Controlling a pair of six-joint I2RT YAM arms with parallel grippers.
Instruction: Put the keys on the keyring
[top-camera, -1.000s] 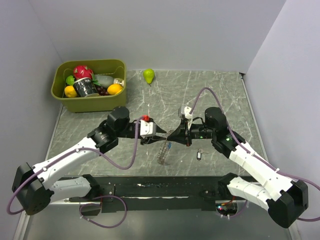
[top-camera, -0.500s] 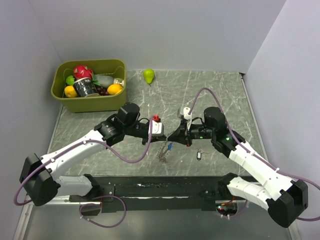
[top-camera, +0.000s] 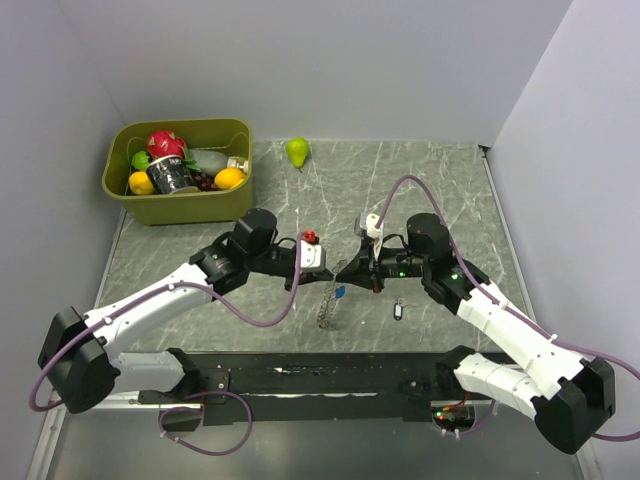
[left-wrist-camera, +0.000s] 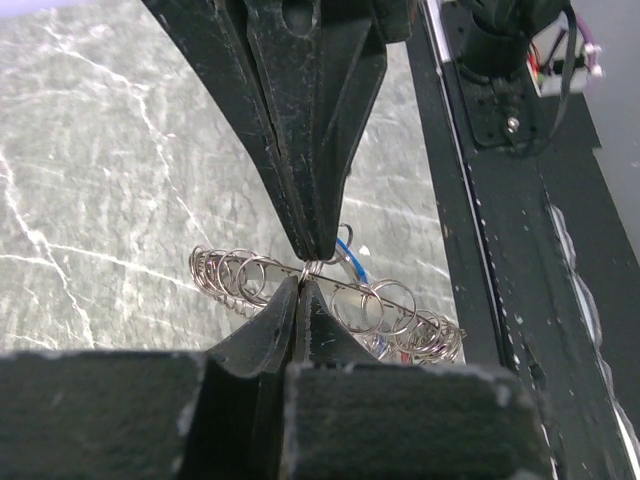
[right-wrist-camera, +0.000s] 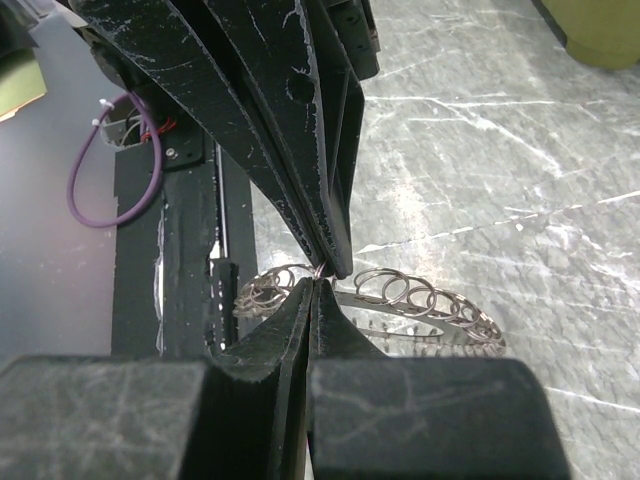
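Pinching one keyring (top-camera: 325, 308), left hand (left-wrist-camera: 302, 290) and right hand (right-wrist-camera: 311, 292) meet closed; blue key (top-camera: 340, 292) on it, dark key (top-camera: 398, 311) nearby.

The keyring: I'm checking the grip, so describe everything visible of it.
The keyring is a thin grey metal hoop, its rim lined with many small wire loops. It hangs over the marbled table, pinched at one point on its upper rim by the shut left gripper and right gripper, tip to tip. A blue tag hangs on it.

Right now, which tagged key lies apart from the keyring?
The dark-tagged key, alone on the table right of the keyring; the blue-tagged key hangs on the keyring.
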